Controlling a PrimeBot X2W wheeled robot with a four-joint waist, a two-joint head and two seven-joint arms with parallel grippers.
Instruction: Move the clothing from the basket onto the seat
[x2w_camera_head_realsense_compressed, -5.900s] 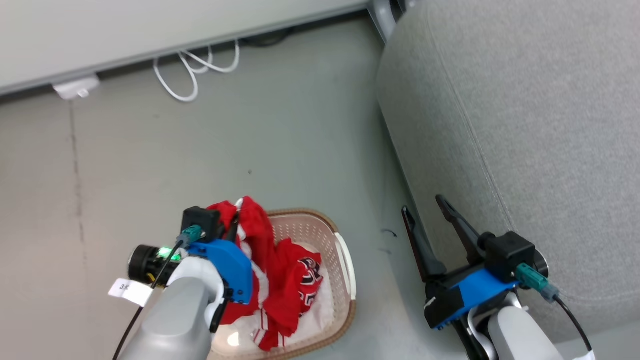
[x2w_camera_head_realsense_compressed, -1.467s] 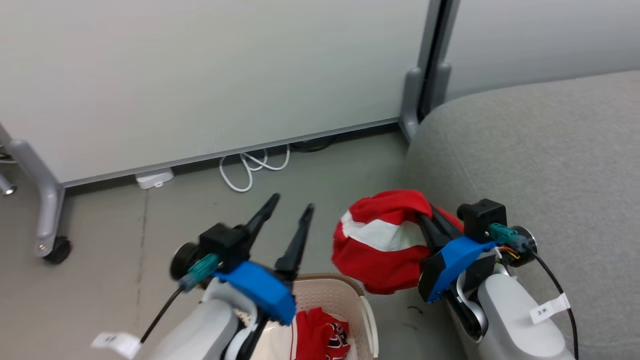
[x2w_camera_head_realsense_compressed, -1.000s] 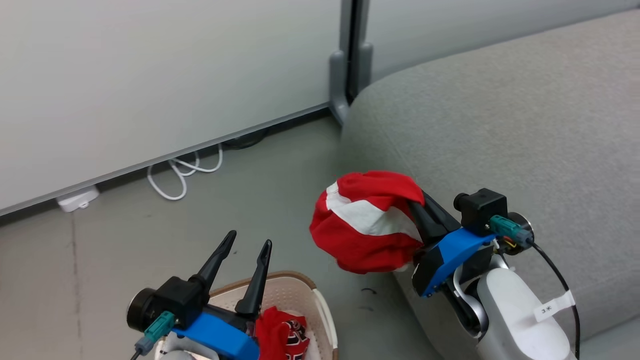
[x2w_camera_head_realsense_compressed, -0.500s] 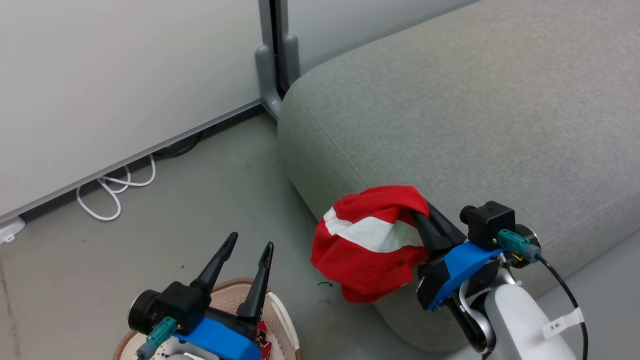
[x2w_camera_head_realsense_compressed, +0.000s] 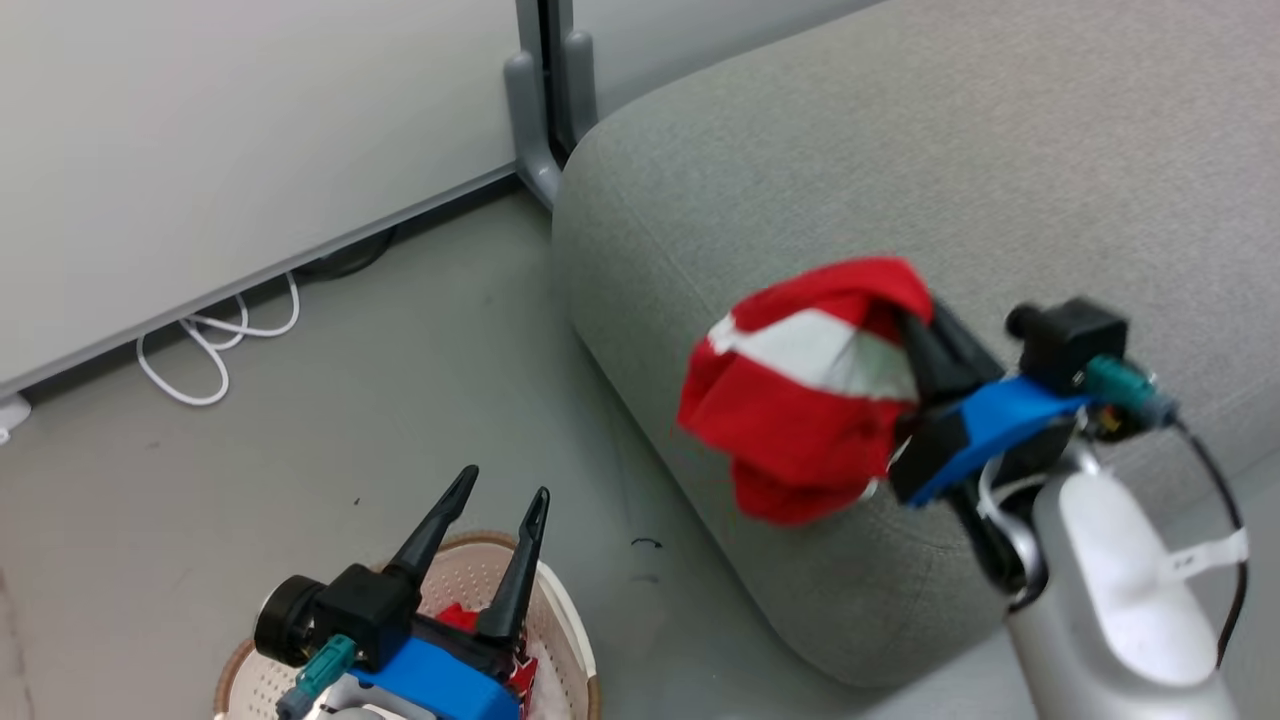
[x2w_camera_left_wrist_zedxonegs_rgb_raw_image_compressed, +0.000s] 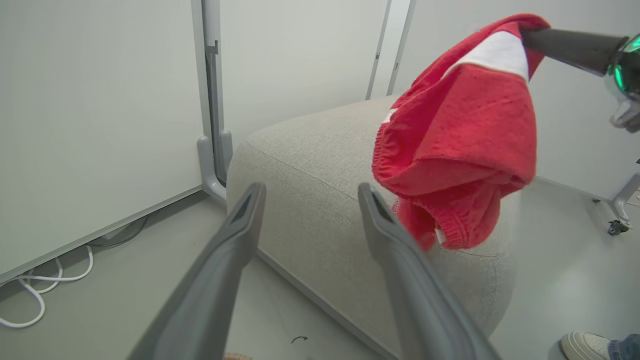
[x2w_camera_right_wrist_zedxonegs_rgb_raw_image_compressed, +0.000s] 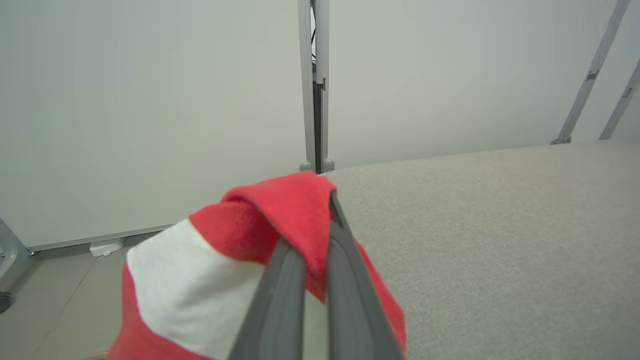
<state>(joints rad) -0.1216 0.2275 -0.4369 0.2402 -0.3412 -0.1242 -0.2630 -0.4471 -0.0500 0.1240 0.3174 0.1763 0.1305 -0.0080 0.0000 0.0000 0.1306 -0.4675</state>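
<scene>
Clothing (x2w_camera_head_realsense_compressed: 800, 430), two pieces, both red
- First piece: red with a broad white band, bunched and hanging in the air from the right gripper (x2w_camera_head_realsense_compressed: 920, 340). It is out of the basket (x2w_camera_head_realsense_compressed: 575, 640) and level with the rounded near corner of the seat (x2w_camera_head_realsense_compressed: 900, 150). The left wrist view shows its lower folds drooping before that corner; whether they touch the fabric cannot be told
- Second piece (x2w_camera_head_realsense_compressed: 462, 617): a small red fold showing inside the basket, largely hidden behind the left gripper (x2w_camera_head_realsense_compressed: 506, 482)

Right gripper: fingers pressed together, pinching a fold at the top of the first piece; arm raised beside the seat's front edge
Left gripper: fingers spread wide, nothing between them, poised above the basket, tips pointing toward the wall

Basket: cream, perforated, brown rim, on the floor (x2w_camera_head_realsense_compressed: 350, 420) near the seat's corner, apart from it
Seat: large grey cushion, top bare
Also noted: white cable (x2w_camera_head_realsense_compressed: 215, 340) looped at the foot of the partition panel (x2w_camera_head_realsense_compressed: 200, 120); a person's shoe (x2w_camera_left_wrist_zedxonegs_rgb_raw_image_compressed: 582, 345) at the lower corner of the left wrist view
</scene>
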